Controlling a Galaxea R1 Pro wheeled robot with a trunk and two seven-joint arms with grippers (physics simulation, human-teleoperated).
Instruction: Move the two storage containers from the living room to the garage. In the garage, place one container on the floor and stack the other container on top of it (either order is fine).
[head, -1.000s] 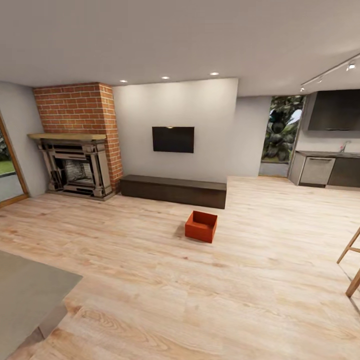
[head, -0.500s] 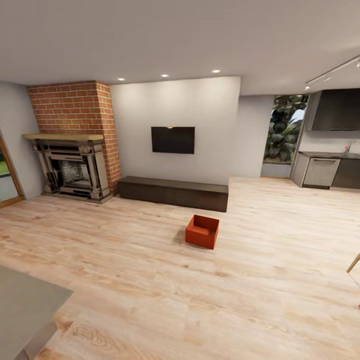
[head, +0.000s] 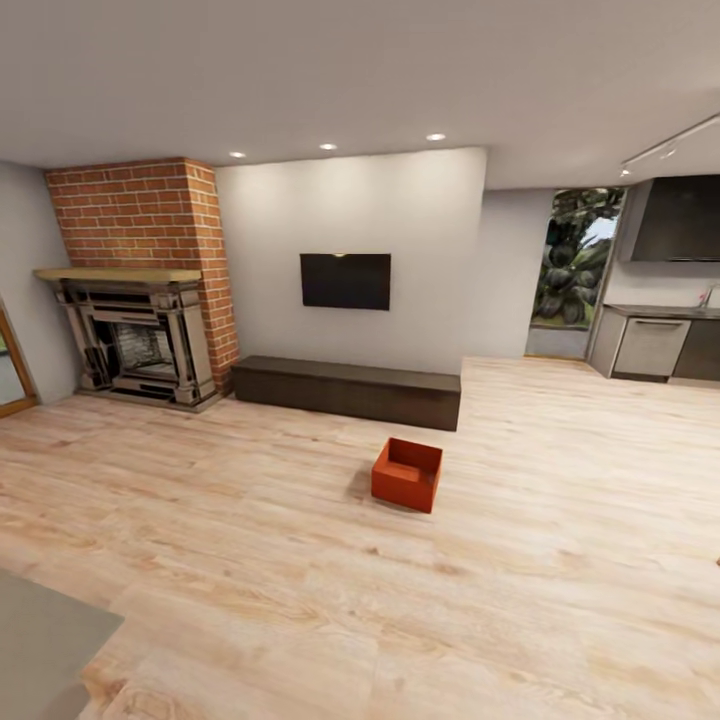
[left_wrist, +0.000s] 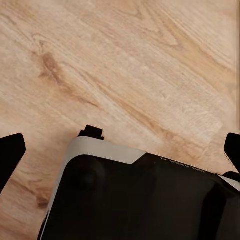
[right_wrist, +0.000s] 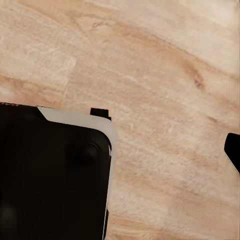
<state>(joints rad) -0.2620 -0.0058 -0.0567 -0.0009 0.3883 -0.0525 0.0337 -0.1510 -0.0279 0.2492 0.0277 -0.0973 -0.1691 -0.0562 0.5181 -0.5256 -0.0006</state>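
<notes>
One orange-red open-top storage container (head: 407, 474) stands on the pale wood-plank floor of the living room, in the middle of the head view, a little in front of the long low dark cabinet (head: 347, 390). It stands alone, far from both arms. In the left wrist view my left gripper (left_wrist: 120, 149) is open, a dark fingertip (left_wrist: 10, 152) at each side edge, above my black and white base and bare planks. In the right wrist view my right gripper (right_wrist: 120, 150) hangs over the same floor, with one fingertip (right_wrist: 233, 150) showing at the edge.
A red-brick fireplace (head: 140, 320) is at the back left and a black TV (head: 345, 281) hangs above the cabinet. Kitchen units (head: 655, 345) and a window with plants (head: 575, 270) are at the back right. A grey surface (head: 40, 640) fills the near left corner.
The whole head view has shifted as the camera moved forward: the container now looks closer and lower, the grey surface has shrunk, and the wooden chair legs at the right have left view.
</notes>
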